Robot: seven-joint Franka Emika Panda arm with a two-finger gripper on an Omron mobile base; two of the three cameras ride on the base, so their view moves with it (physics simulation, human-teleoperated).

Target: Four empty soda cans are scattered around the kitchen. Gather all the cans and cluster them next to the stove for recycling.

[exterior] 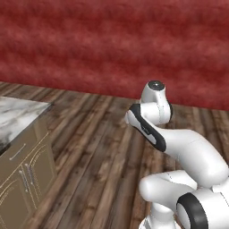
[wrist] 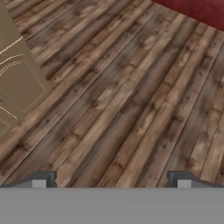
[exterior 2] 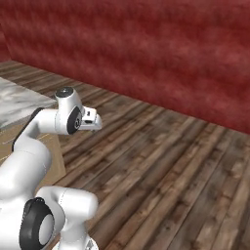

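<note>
The two-finger gripper [wrist: 111,181] has its jaws spread wide, with the two small dark fingertips [wrist: 41,179] far apart at the bottom of the hand view and nothing between them. Beyond them lies bare brown wood-plank floor [wrist: 131,96], its boards running diagonally away toward a strip of deep red wall [wrist: 197,11] at the top right of that view.

At the left edge of the hand view stands a tan cabinet front [wrist: 17,83] with thin pale curved line trim on its panel. From the left base view the same cabinet [exterior: 24,174] has slim metal handles on its doors and carries a grey-white marbled stone countertop [exterior: 18,116], whose corner juts toward the open floor.

The white arm [exterior: 179,147] with dark joints is folded low over its base, and in the right base view the hand end [exterior 2: 90,119] reaches forward just past the counter's corner, over the floor.

The floor is open from the cabinet to the long textured red wall [exterior 2: 146,49]. No soda can or stove can be made out in these views.
</note>
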